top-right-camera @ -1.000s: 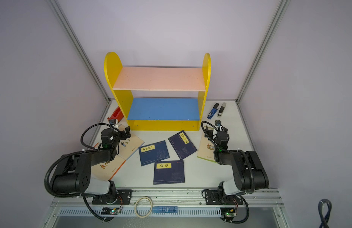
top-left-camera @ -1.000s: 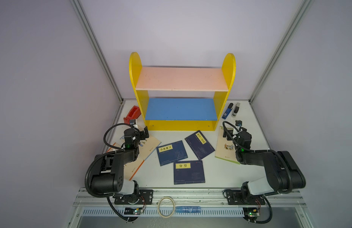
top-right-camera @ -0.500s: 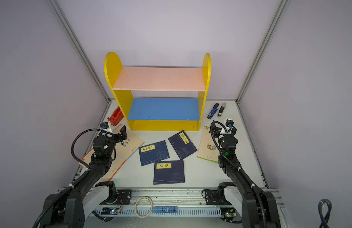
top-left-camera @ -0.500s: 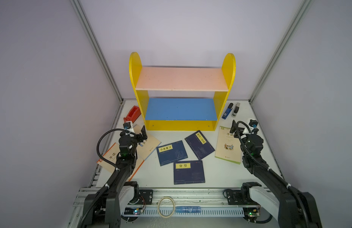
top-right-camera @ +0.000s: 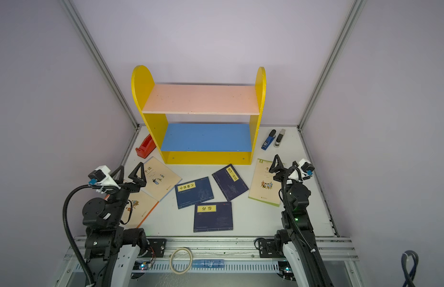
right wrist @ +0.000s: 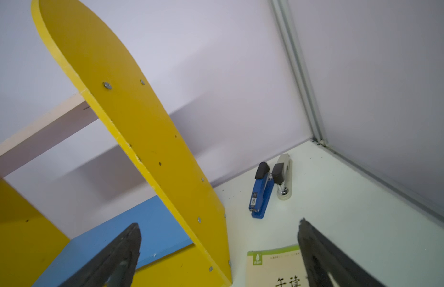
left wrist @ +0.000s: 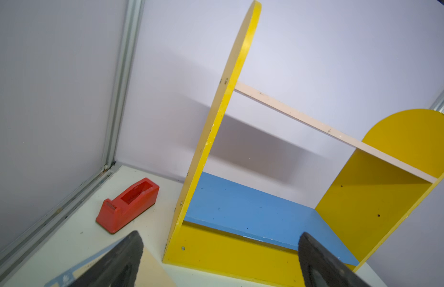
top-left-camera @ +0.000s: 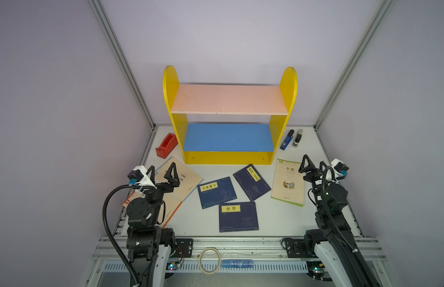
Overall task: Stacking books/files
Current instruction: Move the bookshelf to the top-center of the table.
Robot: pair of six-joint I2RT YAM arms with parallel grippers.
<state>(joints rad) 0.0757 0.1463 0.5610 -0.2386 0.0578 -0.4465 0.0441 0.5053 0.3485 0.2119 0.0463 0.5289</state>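
Navy and cream books lie flat and spread out on the white tabletop (top-left-camera: 278, 218), so the pile is hardly begun. Three navy ones sit near the middle: the far navy book (top-left-camera: 252, 182), the middle navy book (top-left-camera: 217, 192) and the near navy book (top-left-camera: 238, 216) at 6 o'clock. At 3 o'clock lies the green-edged cream book (top-left-camera: 288, 182). At 9 o'clock the top cream book (top-left-camera: 188, 180) lies partly over the orange-edged cream book (top-left-camera: 173, 206).

The left claw (top-left-camera: 162, 166) hangs over those two, fingers wide apart and holding nothing. The right claw (top-left-camera: 313, 160) hangs by the green-edged book's 3 o'clock side, also wide apart and empty. I think each arm is placed near its own side's books so it can reach them easily. Thin flat books look hard to pinch.

The yellow shelf (top-left-camera: 228, 157) stands at 12 o'clock. The red tape holder (top-left-camera: 166, 146) at 11 and the blue stapler (top-left-camera: 286, 140) at 1 are back out of the way.
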